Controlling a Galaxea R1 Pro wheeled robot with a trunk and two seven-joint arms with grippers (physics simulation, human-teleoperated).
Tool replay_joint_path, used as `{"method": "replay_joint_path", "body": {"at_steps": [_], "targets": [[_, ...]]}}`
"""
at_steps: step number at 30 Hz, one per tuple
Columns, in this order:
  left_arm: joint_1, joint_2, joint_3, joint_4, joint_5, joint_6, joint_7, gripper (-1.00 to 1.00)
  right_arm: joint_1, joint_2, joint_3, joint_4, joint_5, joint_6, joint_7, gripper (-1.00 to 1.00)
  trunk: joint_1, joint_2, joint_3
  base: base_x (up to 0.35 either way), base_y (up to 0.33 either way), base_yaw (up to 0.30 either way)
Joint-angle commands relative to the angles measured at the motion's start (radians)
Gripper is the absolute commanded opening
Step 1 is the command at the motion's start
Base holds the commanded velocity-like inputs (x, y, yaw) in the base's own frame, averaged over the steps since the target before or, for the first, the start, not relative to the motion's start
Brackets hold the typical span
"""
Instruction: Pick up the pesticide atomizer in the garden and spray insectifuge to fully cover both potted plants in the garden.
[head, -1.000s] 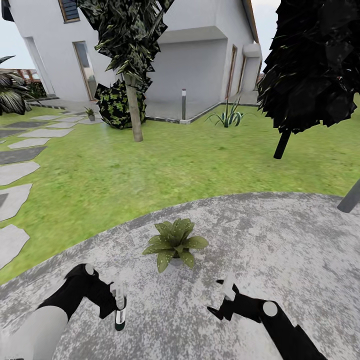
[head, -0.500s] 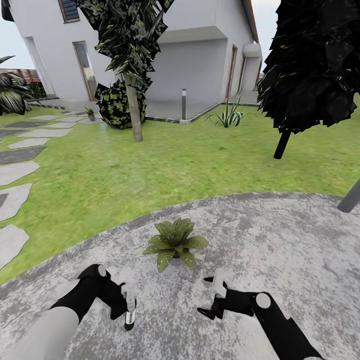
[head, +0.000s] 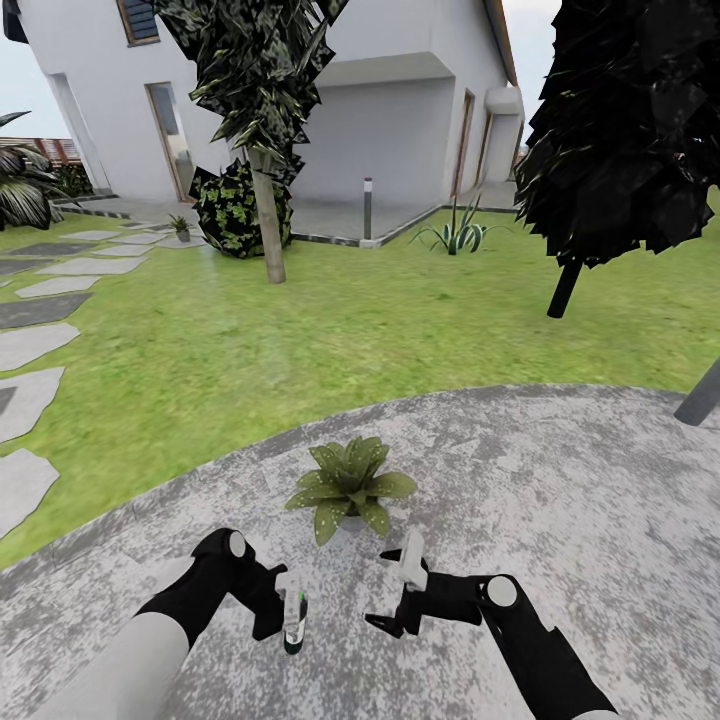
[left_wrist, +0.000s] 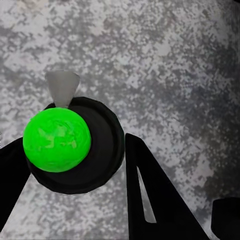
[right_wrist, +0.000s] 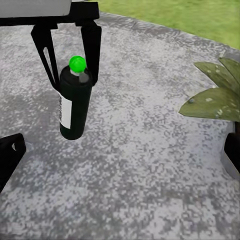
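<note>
My left gripper (head: 291, 603) is shut on the pesticide atomizer (head: 293, 622), a slim dark bottle with a pale band, held upright just above the round grey patio (head: 560, 500). Seen from the left wrist, its top (left_wrist: 56, 140) is bright green, with a black finger (left_wrist: 150, 200) on either side. From the right wrist, the atomizer (right_wrist: 75, 105) hangs in the left gripper (right_wrist: 72, 52). My right gripper (head: 378, 590) is open and empty, close beside the bottle. One potted plant (head: 350, 487) sits just beyond both grippers; its leaves (right_wrist: 215, 100) show near the right gripper. A second small potted plant (head: 180, 226) stands far back by the house.
Lawn surrounds the patio, with stepping stones (head: 30, 345) on the left. A tree trunk (head: 267, 215), a dark shrub (head: 235, 210), a bollard lamp (head: 367, 208) and an agave (head: 455, 235) stand farther back. A dark tree (head: 620, 130) and a slanted pole (head: 700, 395) are at the right.
Both arms have come in toward the middle. The left gripper carried the atomizer to the right, and the right gripper moved left, closing the gap between them.
</note>
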Motion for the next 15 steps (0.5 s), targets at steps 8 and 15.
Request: {"method": "replay_joint_path", "body": {"at_steps": [8,15], "targets": [[0.000,-0.025,0.000,-0.001,-0.003,-0.008,-0.012,-1.00,0.000,0.000,-0.001,-0.001,0.013,-0.011,0.001,-1.00,0.000,0.000,-0.001,0.000,0.000,0.000],[-0.005,-0.082,-0.005,-0.001,-0.005,-0.007,-0.006,-1.00,0.000,0.000,-0.001,-0.002,0.013,-0.011,0.001,-1.00,0.000,0.000,-0.001,0.000,0.000,0.000]]}}
